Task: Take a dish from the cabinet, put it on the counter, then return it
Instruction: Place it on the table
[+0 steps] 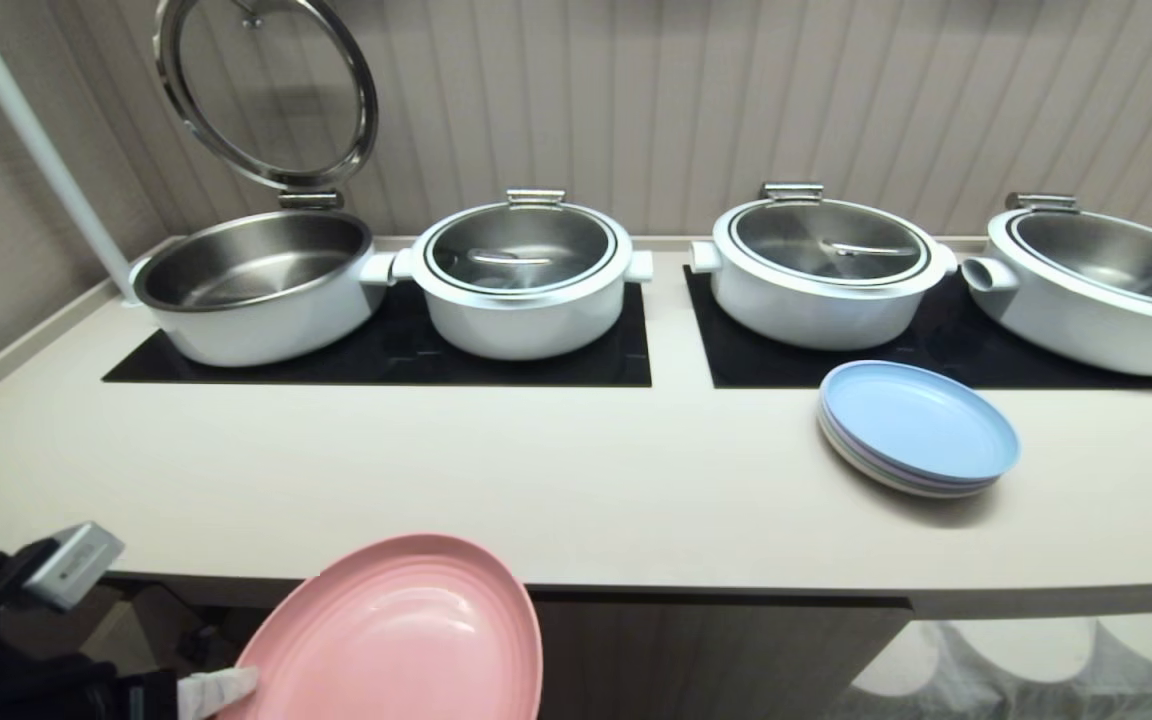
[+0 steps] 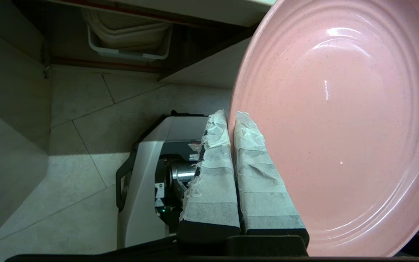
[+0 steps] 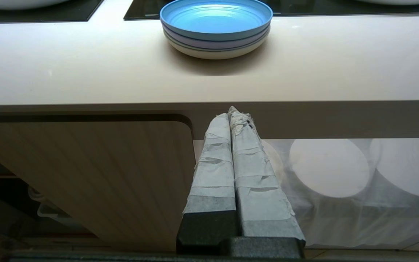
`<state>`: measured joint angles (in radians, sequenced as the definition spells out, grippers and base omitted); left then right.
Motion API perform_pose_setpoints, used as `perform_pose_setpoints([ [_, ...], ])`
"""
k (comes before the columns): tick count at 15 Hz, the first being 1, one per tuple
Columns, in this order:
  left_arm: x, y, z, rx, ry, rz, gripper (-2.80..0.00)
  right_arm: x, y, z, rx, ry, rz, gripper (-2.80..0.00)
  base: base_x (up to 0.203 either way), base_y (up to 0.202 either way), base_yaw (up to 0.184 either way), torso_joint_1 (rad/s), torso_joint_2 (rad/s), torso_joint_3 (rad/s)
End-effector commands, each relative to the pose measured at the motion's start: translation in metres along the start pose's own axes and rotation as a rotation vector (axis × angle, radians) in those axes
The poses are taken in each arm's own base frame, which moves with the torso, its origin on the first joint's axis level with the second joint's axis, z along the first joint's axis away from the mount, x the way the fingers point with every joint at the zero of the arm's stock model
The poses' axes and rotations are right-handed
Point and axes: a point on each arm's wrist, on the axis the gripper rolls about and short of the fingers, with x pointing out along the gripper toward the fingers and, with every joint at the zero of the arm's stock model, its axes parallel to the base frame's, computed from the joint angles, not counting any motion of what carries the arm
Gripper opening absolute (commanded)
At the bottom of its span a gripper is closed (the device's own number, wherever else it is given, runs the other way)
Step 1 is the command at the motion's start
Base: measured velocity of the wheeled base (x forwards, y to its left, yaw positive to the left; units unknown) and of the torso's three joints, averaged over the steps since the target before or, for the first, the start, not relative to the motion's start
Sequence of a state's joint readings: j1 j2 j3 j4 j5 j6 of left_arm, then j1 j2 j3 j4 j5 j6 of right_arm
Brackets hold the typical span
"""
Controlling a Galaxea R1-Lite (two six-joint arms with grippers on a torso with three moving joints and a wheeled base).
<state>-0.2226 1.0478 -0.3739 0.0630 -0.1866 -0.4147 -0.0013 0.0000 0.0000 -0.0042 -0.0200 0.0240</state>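
Left pincer (image 2: 231, 120), taped fingers (image 2: 256, 174) clenched on the rim of the pink dish (image 1: 406, 640); the dish is held in the air, tilted, in front of and below the counter's front edge, its hollow face turned up toward the head camera; it touches neither the counter (image 1: 496, 480) nor the cabinet. In the left wrist view the dish (image 2: 340, 123) fills one side, with tiled floor (image 2: 86, 109) and part of the robot's base (image 2: 140, 182) beyond the pincer; a pale tub (image 2: 129, 40) sits on a red-edged shelf inside the open cabinet. Right pincer (image 3: 231, 112), fingers pressed together and grasping nothing, points level at the counter's front edge, beside a closed fluted cabinet door (image 3: 96, 174). On the counter: a stack of plates (image 1: 918, 427), pale blue on top, just in front of the right black cooktop panel (image 1: 946, 350); four white pots on the two panels, the leftmost pot (image 1: 256, 285) with its glass lid (image 1: 266, 90) raised upright, the other three covered.
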Motion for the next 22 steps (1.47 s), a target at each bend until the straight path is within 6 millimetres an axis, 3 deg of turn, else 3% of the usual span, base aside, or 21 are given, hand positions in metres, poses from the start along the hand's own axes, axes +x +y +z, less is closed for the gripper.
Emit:
perform_pose_setpoints([
  [1,0.015,-0.006,0.015,-0.002,0.047,0.007,-2.80,0.000,0.000,0.000,0.001,0.000,0.001,-2.80,0.000,0.000,0.000,0.000,0.00,0.000],
  [9,0.062,-0.027,0.068,0.018,0.077,0.002,-2.80,0.000,0.000,0.000,0.001,0.000,0.001,-2.80,0.000,0.000,0.000,0.000,0.00,0.000],
  [16,0.125,-0.059,0.104,0.087,0.044,-0.062,-2.80,0.000,0.000,0.000,0.001,0.000,0.001,-2.80,0.000,0.000,0.000,0.000,0.00,0.000],
  [22,0.168,-0.089,0.109,0.133,0.078,-0.083,-2.80,0.000,0.000,0.000,0.001,0.000,0.001,-2.80,0.000,0.000,0.000,0.000,0.00,0.000],
])
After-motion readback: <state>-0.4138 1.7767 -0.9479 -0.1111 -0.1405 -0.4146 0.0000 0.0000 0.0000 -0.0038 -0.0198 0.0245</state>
